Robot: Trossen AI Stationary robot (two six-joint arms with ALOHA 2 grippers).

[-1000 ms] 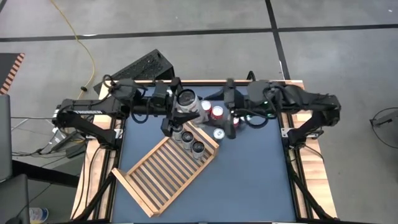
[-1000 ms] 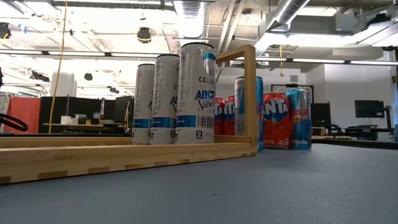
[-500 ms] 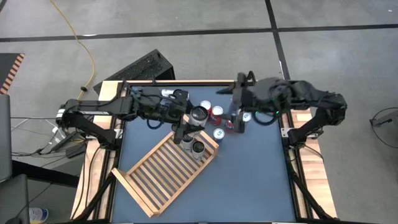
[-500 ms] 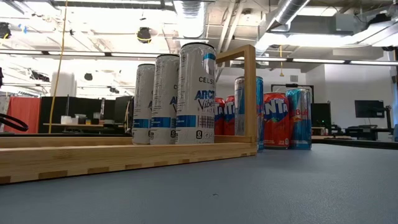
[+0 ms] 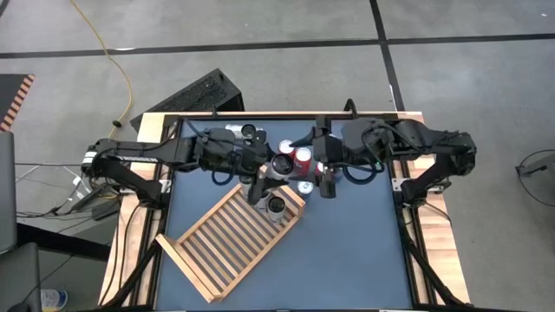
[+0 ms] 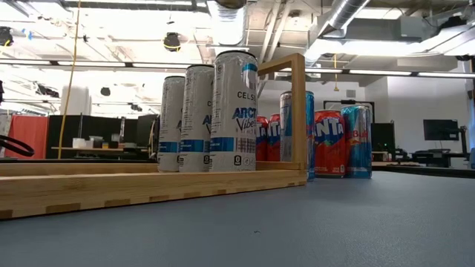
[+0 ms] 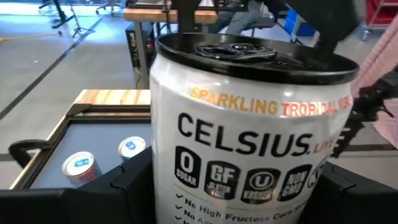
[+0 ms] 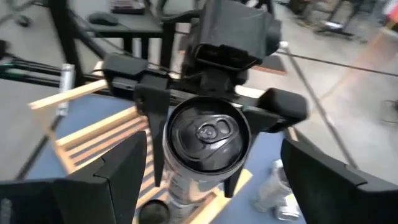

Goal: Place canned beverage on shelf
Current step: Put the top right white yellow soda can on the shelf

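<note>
Wooden slatted shelf (image 5: 230, 243) lying on the blue tabletop (image 5: 347, 251), white Celsius cans (image 6: 209, 111) standing at its far corner. Left pincer (image 5: 279, 165) clamped on a white can (image 7: 249, 130) reading "CELSIUS", "SPARKLING TROPICAL", above that corner, nearer the shelf than a second ago. Right pincer (image 5: 327, 178) spread empty over red Fanta cans (image 6: 329, 143).

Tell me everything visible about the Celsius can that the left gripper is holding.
The Celsius can is a tall, slim white can with a dark lid and an unopened pull tab. Black lettering reads CELSIUS, with orange "SPARKLING TROPICAL" above it. It stands upright, clamped between the dark fingers of the left gripper, near the corner of the wooden shelf where other cans stand. The right gripper, open, is close beside it.
</note>
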